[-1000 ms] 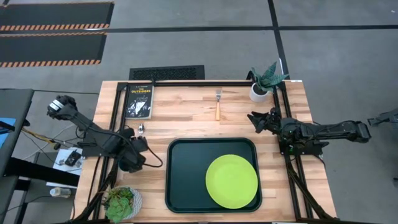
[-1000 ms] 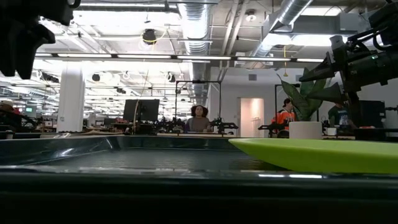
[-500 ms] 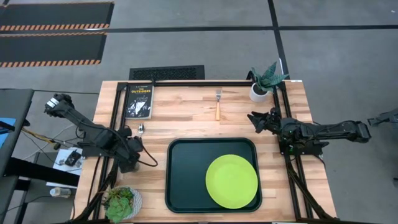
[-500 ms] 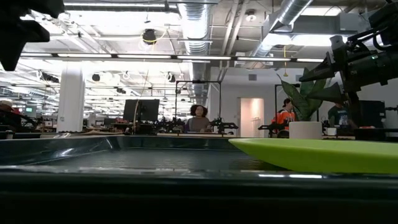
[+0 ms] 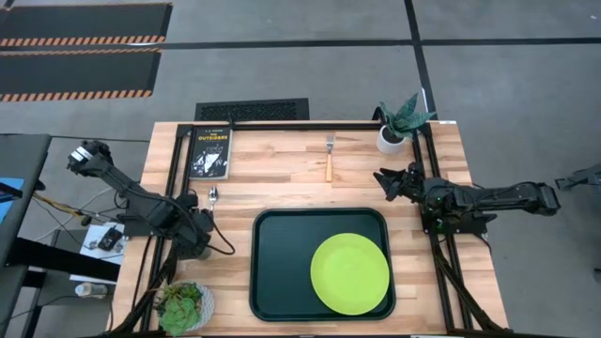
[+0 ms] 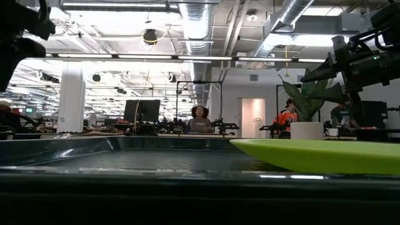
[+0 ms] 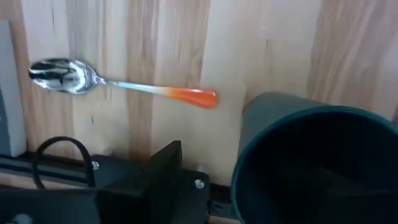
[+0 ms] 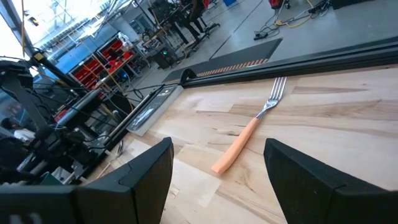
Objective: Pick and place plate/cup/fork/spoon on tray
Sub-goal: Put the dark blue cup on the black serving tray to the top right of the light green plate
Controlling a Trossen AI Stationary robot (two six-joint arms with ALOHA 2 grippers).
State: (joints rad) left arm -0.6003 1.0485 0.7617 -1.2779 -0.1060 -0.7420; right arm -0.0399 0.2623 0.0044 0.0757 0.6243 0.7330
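1. Cup (image 7: 317, 165) is not yet in hand by my reading: the dark teal cylinder fills the left wrist view, its open mouth facing the camera, just beside the spoon (image 7: 118, 84) on the wood near the table's left edge.
2. Left gripper (image 5: 197, 239) sits over that spot, between the tray (image 5: 282, 272) and the left rail; its fingers are part open, not closed on the cup.
3. Plate (image 5: 349, 273) already lies flat inside the tray, toward its right near corner, so that step looks done.
4. Spoon lies apart from the cup, red-orange handle pointing toward it, bowl away.
5. Fork (image 5: 330, 158) rests on bare wood beyond the tray's far edge, tines away from it; the right gripper (image 8: 217, 174) hangs near it with fingers spread wide, holding nothing.
6. Next, I judge, the cup needs a firm grasp, a lift over the tray's raised rim, and a landing on the open dark floor to the left of the plate.
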